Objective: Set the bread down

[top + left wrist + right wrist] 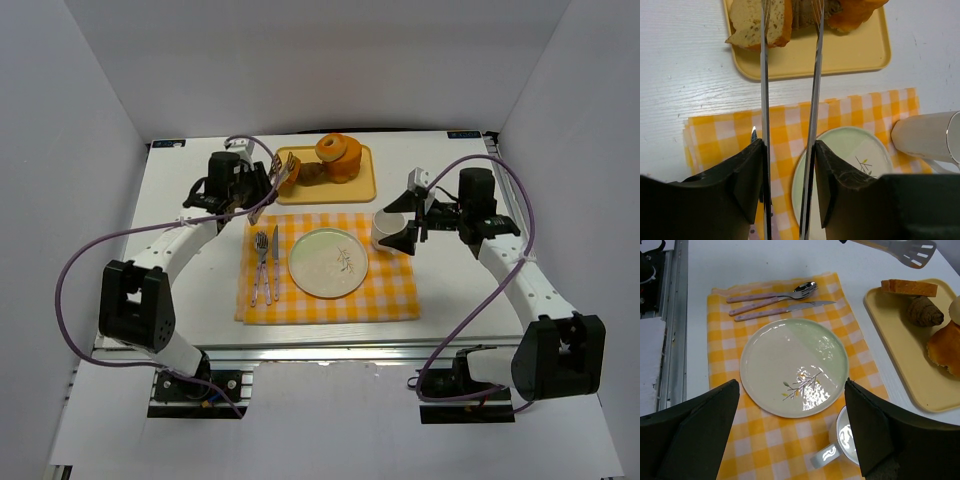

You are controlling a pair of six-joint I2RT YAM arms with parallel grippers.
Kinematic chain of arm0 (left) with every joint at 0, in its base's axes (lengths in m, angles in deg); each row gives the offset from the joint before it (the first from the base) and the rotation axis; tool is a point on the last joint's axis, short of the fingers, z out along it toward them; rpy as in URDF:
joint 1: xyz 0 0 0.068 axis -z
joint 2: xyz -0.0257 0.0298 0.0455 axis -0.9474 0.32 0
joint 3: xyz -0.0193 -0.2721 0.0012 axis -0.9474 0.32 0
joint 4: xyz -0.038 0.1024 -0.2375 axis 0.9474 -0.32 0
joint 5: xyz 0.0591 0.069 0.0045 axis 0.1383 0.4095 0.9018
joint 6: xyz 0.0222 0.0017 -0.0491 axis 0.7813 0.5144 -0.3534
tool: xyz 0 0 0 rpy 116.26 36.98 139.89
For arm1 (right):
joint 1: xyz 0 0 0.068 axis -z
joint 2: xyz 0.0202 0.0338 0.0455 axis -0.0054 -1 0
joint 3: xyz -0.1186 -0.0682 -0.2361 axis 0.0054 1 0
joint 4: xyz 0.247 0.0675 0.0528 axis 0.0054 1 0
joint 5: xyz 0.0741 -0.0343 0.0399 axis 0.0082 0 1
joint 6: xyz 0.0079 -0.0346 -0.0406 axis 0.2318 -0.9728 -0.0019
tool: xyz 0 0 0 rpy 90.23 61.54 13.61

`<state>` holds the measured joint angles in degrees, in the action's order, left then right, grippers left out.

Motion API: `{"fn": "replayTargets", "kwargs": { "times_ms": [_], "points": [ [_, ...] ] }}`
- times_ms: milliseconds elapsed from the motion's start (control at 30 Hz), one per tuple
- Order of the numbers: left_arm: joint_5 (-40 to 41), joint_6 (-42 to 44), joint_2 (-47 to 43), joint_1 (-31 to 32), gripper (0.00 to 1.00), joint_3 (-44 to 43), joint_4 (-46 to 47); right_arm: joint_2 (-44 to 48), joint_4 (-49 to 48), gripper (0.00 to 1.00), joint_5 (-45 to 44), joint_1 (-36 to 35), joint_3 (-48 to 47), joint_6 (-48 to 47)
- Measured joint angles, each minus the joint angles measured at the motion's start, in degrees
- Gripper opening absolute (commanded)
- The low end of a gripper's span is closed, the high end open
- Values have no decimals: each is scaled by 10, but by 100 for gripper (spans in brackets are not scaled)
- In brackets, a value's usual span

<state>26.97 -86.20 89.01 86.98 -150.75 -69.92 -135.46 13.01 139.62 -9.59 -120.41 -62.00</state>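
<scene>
The left gripper (258,190) is clenched on a pair of long silver metal tongs (763,100), 1 blade lying against each finger. The 2 blades run forward side by side with a gap between them. Their ends reach over the left end of a flat pale-yellow plastic tray (362,188) at the back of the white table (215,300).

The bread (747,25), a flat tan slice with a darker brown crust, lies on that end of the tray. It sits just beside a small dark brown lump (924,311), which in turn sits next to an orange ring-shaped doughnut-like piece (338,155). In the left wrist view the left blade crosses the slice, and the crust edge shows between the 2 blades. In the right wrist view the 1 slotted tip that shows stands apart from the slice.

The right gripper (412,222) is released, its fingers spread wide and holding nothing. It hangs just beside a white ceramic mug (388,230) that stands at the right edge of a yellow-and-white checked cloth (390,295). In the middle of the cloth lies a round plate (327,262), part white and part pale green, with a small sprig painted on it. Pink-handled cutlery (265,265), a spoon and a knife among it, lies on the cloth just left of the plate.
</scene>
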Motion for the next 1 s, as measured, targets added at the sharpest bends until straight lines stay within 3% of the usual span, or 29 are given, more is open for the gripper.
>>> {"fn": "replayTargets", "kwargs": {
  "times_ms": [367, 567, 1000],
  "points": [
    [33, 53, 69, 36, 56, -105, -62, 15, -4, 89, 0, 10, 19, 2],
    [89, 93, 119, 57, 56, -154, -108, 15, -13, 89, 0, 12, 19, 6],
    [162, 153, 154, 86, 56, -195, -174, 15, -24, 89, 2, 18, 27, 14]
  ]
}}
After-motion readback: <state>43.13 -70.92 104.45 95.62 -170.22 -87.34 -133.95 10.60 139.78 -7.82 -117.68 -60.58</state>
